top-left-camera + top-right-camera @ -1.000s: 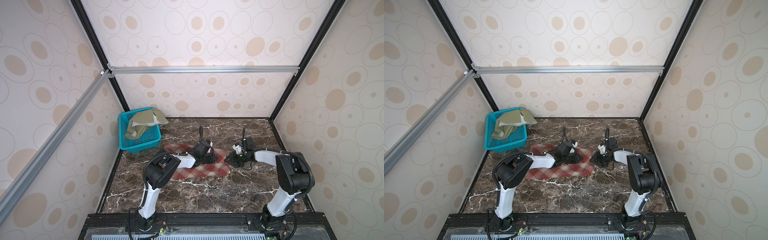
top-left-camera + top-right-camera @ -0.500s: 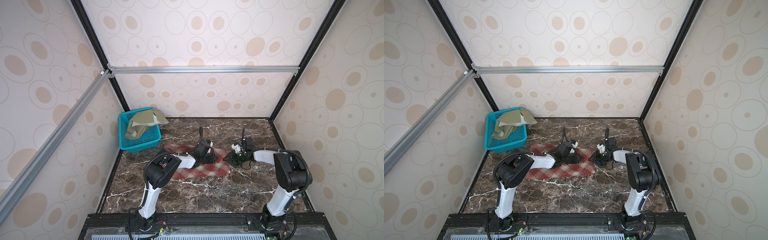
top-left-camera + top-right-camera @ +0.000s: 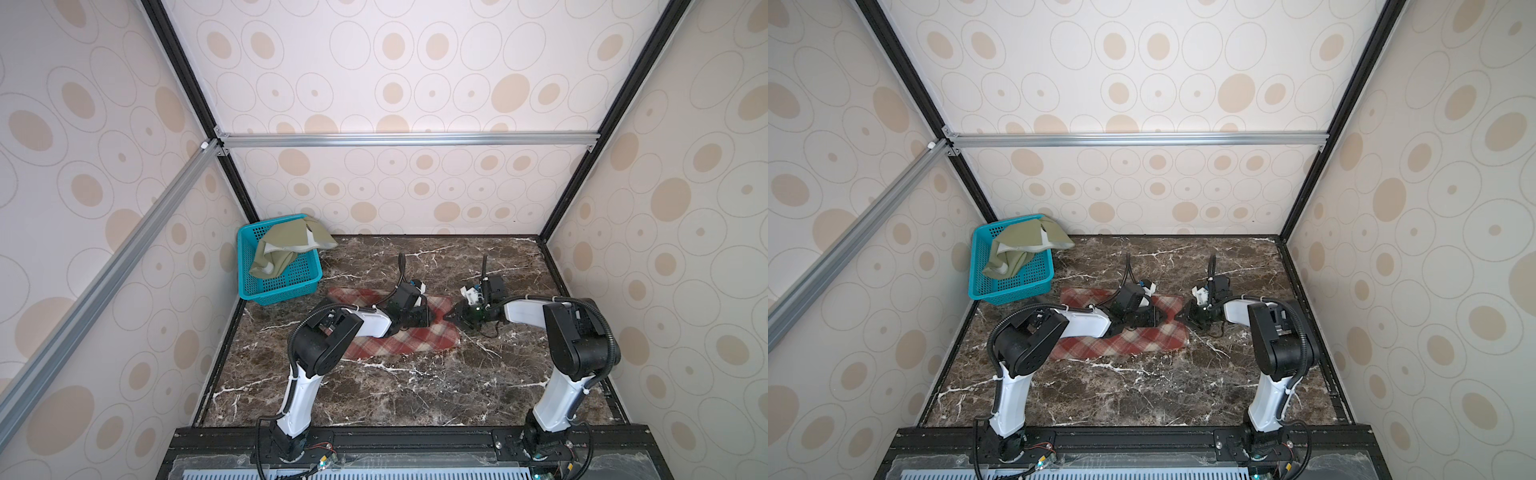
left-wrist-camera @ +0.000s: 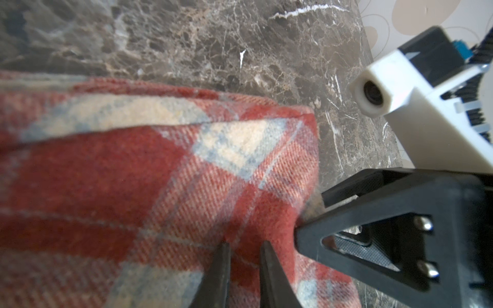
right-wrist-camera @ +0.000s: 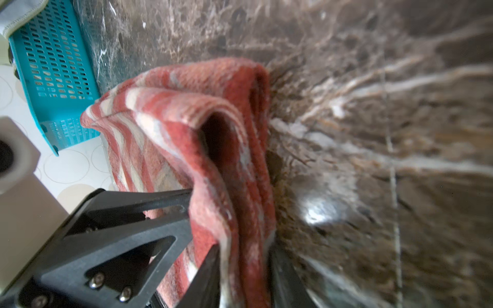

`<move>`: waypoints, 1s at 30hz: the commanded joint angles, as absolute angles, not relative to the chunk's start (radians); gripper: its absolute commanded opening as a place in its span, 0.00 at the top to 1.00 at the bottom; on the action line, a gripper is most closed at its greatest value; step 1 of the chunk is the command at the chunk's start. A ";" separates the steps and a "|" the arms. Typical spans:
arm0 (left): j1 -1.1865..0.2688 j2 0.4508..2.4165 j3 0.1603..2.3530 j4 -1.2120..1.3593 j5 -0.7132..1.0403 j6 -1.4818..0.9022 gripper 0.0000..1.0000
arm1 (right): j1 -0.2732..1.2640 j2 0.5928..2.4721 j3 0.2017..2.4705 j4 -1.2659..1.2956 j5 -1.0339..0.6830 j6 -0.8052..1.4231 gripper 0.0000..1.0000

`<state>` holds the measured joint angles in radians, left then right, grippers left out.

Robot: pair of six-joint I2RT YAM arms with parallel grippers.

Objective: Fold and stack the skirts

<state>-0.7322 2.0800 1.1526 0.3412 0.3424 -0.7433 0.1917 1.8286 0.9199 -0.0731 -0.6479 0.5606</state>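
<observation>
Where the thick, woolly red-and-cream plaid skirt [image 3: 407, 340] lies on the marbled bench [image 3: 415, 386], left fingers [image 4: 220, 269] and right fingers [image 5: 205, 280] each pinch its doubled edge.

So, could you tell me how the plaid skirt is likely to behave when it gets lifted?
Probably floppy: the plaid skirt curls into soft rounded folds where the right gripper pinches it. Its thick, fuzzy weave looks grippy, so slipping seems unlikely. With the left gripper holding the same end, the far end would likely sag and drag.
</observation>
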 commanded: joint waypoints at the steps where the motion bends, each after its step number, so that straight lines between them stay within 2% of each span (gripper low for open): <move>1: -0.755 2.112 1.147 0.313 0.349 -0.750 0.79 | 0.216 1.894 0.906 -0.101 -0.577 0.568 0.65; 2: -0.755 2.112 1.147 0.314 0.348 -0.748 0.79 | 0.216 1.897 0.907 -0.101 -0.577 0.566 0.66; 6: -0.759 2.113 1.146 0.314 0.347 -0.754 0.79 | 0.216 1.892 0.898 -0.094 -0.576 0.573 0.81; 10: -0.760 2.111 1.147 0.311 0.342 -0.746 0.79 | 0.216 1.869 0.890 -0.093 -0.563 0.576 1.00; 19: -0.739 2.031 1.162 0.231 0.294 -0.714 0.81 | 0.215 1.742 0.959 -0.301 -0.503 0.491 1.00; 30: -0.560 1.773 0.961 0.170 0.244 -0.652 0.81 | 0.186 1.586 1.064 -0.640 -0.352 0.342 1.00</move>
